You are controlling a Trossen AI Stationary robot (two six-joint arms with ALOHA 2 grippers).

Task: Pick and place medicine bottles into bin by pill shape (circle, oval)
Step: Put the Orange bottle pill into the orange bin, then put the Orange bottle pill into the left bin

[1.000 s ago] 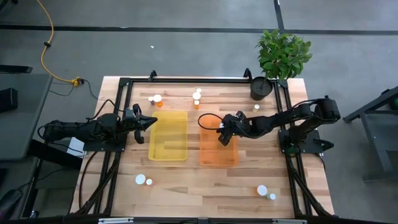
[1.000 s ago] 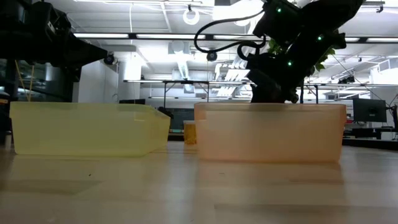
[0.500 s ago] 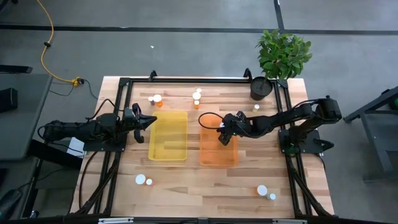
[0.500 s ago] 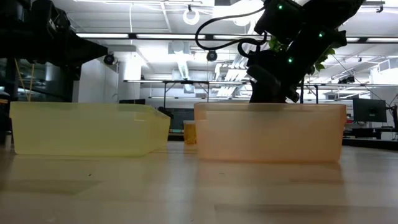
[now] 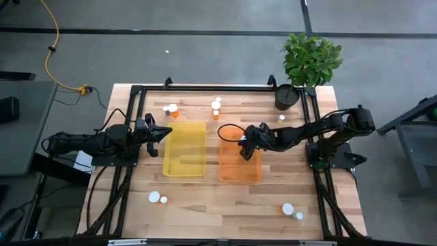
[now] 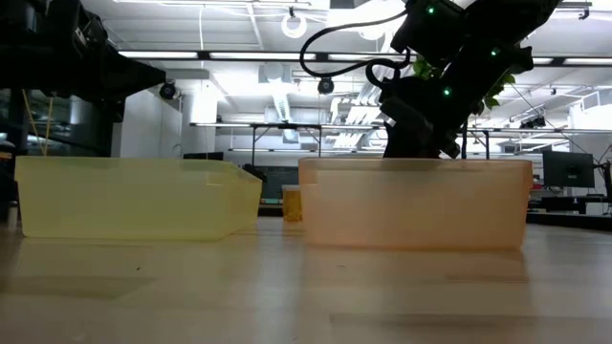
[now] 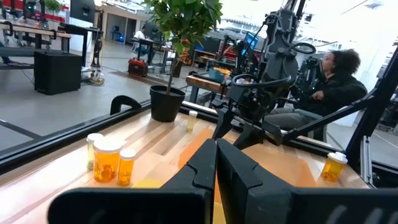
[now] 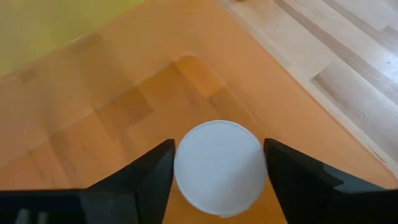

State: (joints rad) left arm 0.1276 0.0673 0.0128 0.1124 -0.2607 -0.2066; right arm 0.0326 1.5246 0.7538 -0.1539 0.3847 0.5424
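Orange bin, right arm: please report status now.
Right gripper over orange bin, fingers beside a white-capped bottle. Left gripper shut, waiting beside yellow bin. Nothing in the way.

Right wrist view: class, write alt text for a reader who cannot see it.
A round white bottle cap sits between the right tool's two dark fingers, directly above the floor of the translucent orange plastic bin. Pale wooden tabletop shows beyond the bin's rim.

You will find no readable text, label, brand or number anywhere: not on the bottle caps, either bin, or the tabletop.
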